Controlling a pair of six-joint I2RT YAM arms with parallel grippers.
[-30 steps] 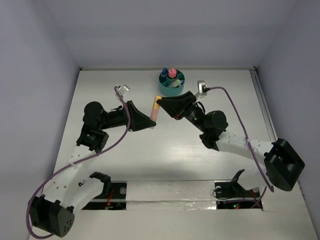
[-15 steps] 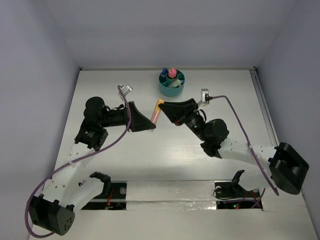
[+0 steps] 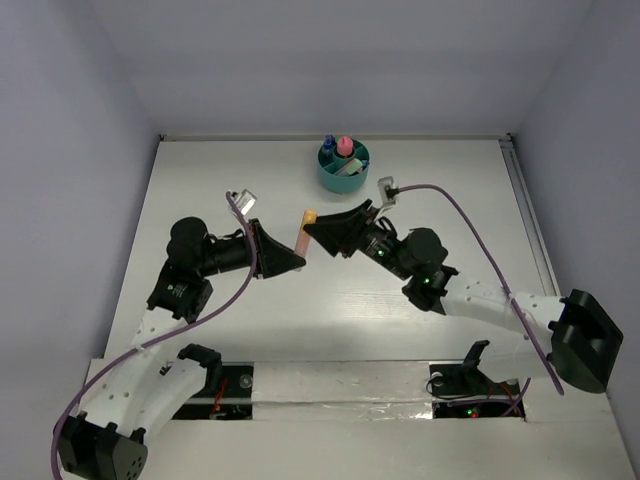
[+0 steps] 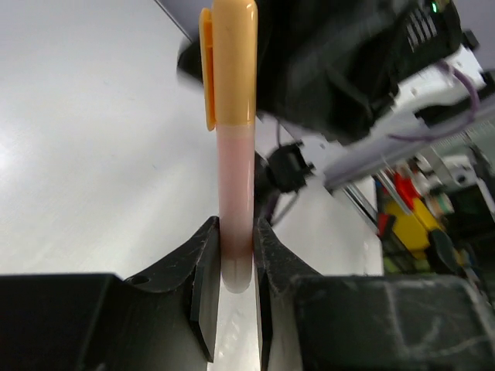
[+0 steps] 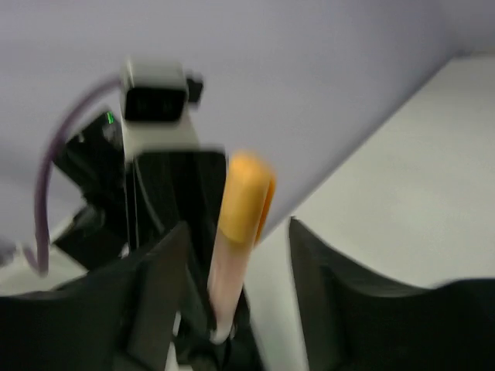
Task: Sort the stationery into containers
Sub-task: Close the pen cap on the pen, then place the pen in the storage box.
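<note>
My left gripper [image 3: 297, 258] is shut on the lower end of a pink highlighter [image 3: 303, 234] with an orange cap [image 3: 309, 214] and holds it above the table. In the left wrist view the highlighter [image 4: 234, 193] stands up from between the jaws of the left gripper [image 4: 235, 251]. My right gripper [image 3: 308, 229] is open, with its jaws on either side of the highlighter's upper part. The right wrist view shows the highlighter [image 5: 230, 259] between the spread jaws of the right gripper [image 5: 238, 232], not touching them. The teal cup [image 3: 330, 178] stands at the back centre.
The cup holds a pink-capped bottle [image 3: 345, 146], a blue-capped item [image 3: 328, 143] and other pieces. Purple cables [image 3: 470, 225] loop over both arms. The table's side walls rise at left and right.
The right gripper has opened and moved slightly nearer, so that its open jaws now flank the highlighter. The left gripper has shifted slightly toward the near side with the highlighter still in it.
</note>
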